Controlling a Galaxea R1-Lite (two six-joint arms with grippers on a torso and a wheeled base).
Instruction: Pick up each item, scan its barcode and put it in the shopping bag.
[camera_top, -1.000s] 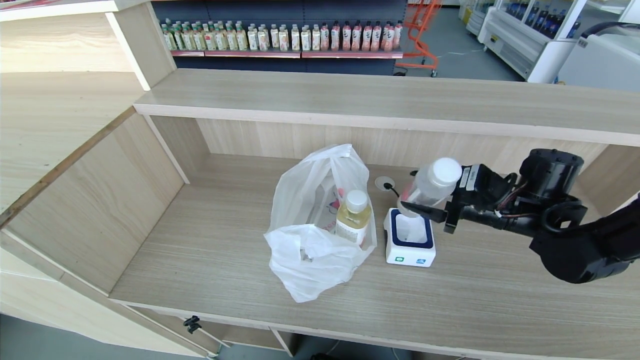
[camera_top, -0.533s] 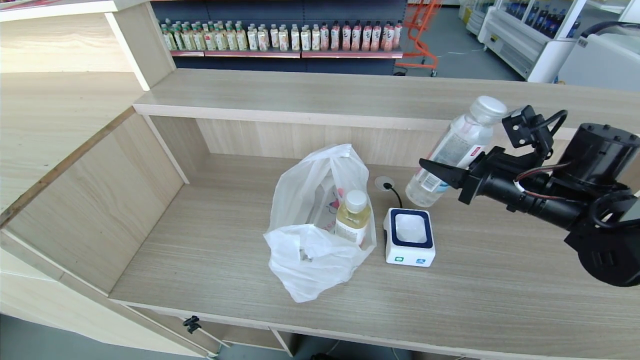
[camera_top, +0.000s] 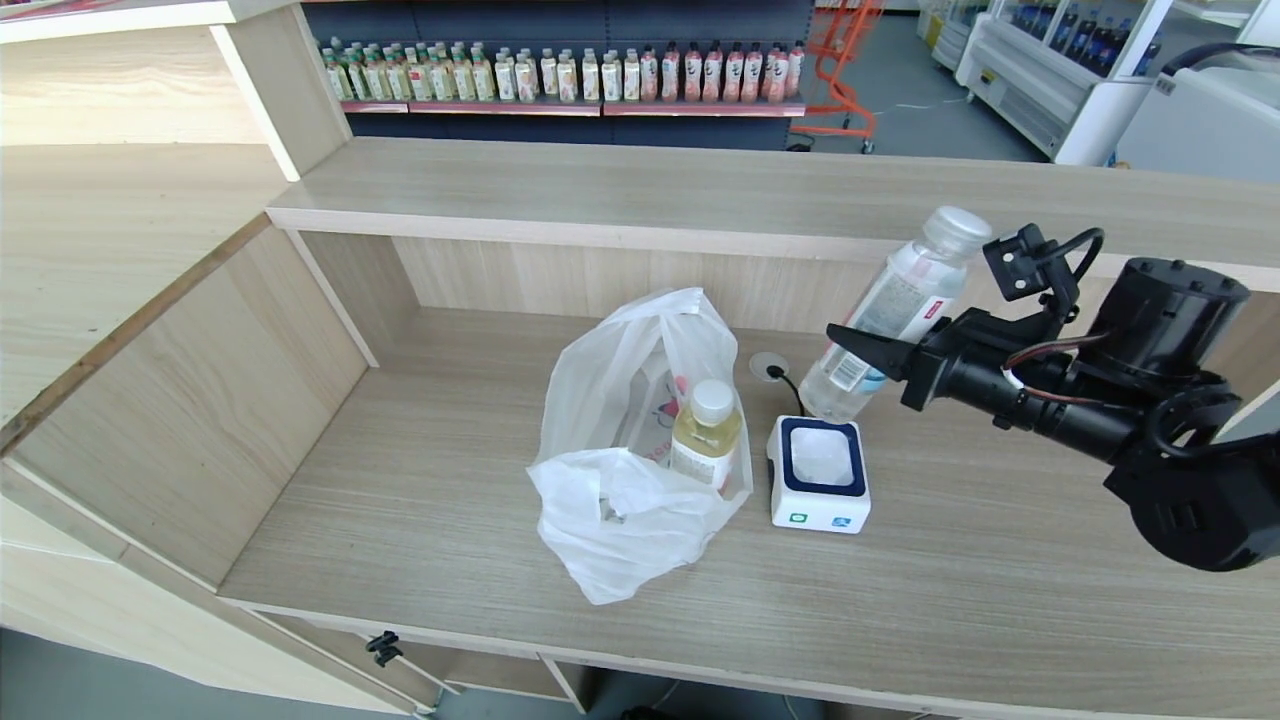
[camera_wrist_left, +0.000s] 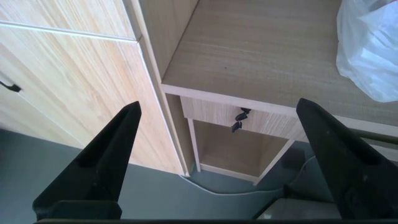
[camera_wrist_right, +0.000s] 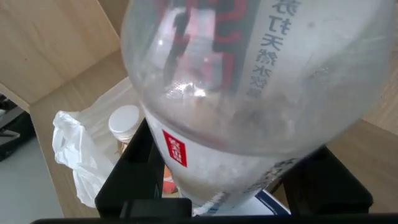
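Observation:
My right gripper (camera_top: 885, 345) is shut on a clear water bottle (camera_top: 890, 312) with a white cap, held tilted in the air just behind and above the white and blue barcode scanner (camera_top: 819, 473). The same water bottle (camera_wrist_right: 249, 93) looms close in the right wrist view, above the scanner's edge (camera_wrist_right: 273, 200). The white plastic shopping bag (camera_top: 630, 450) stands open left of the scanner, with a yellow drink bottle (camera_top: 706, 432) upright inside it. My left gripper (camera_wrist_left: 217, 162) is open, hanging beyond the counter's front left corner above the floor.
The wooden counter (camera_top: 950, 600) has a raised back ledge (camera_top: 700, 195) and a side wall (camera_top: 200, 400) on the left. A cable grommet (camera_top: 769, 366) sits behind the scanner. Free surface lies in front and to the right of the scanner.
The right gripper lifted the water bottle off the scanner and tilted it over a second ago, then lowered it slightly back toward the scanner. The bag and scanner stayed put.

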